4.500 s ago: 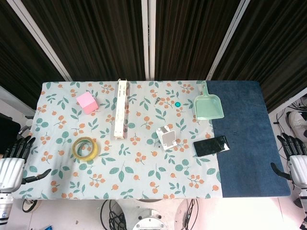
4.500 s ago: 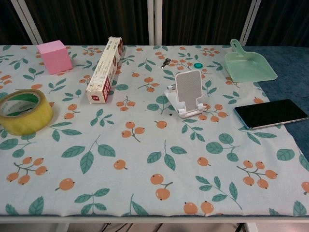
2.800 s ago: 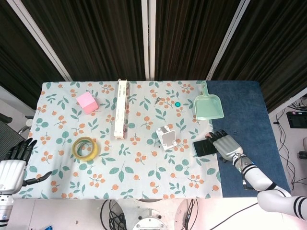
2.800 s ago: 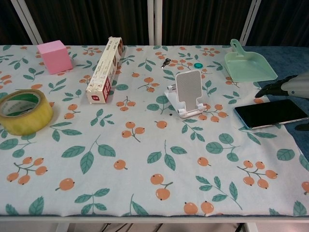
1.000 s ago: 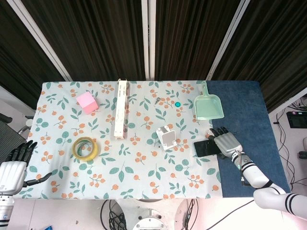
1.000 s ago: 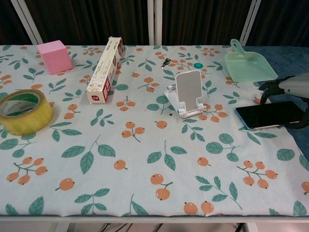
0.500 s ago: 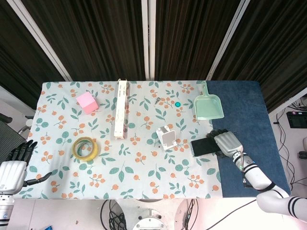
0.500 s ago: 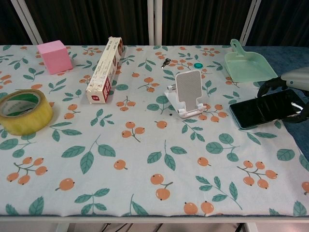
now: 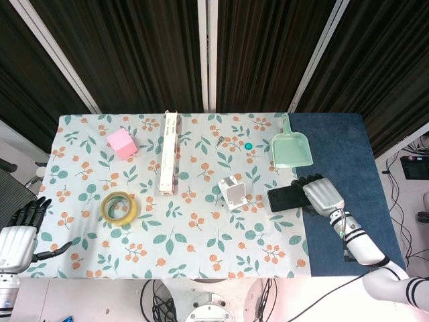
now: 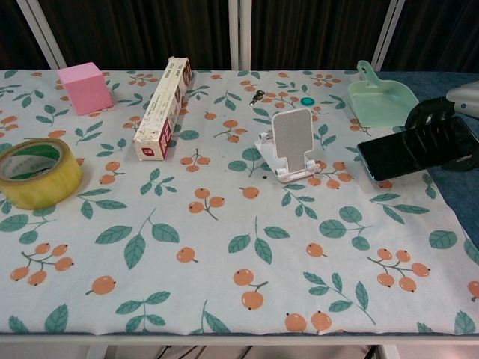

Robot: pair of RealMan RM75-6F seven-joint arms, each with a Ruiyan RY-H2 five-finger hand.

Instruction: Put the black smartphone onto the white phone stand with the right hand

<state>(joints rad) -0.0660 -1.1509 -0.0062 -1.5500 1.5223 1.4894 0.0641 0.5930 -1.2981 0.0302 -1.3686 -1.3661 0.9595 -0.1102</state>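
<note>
The right hand (image 9: pixel 320 195) grips the black smartphone (image 10: pixel 404 155) by its far end, holding it raised off the table (image 9: pixel 335 147) at about three o'clock of the white phone stand (image 10: pixel 290 143), while the left hand (image 9: pixel 19 235) hangs open, fingers spread, off the table's seven-o'clock corner.

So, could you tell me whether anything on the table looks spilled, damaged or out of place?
Nothing stands out. The right hand holds the black smartphone off the cloth; the white phone stand is upright.
</note>
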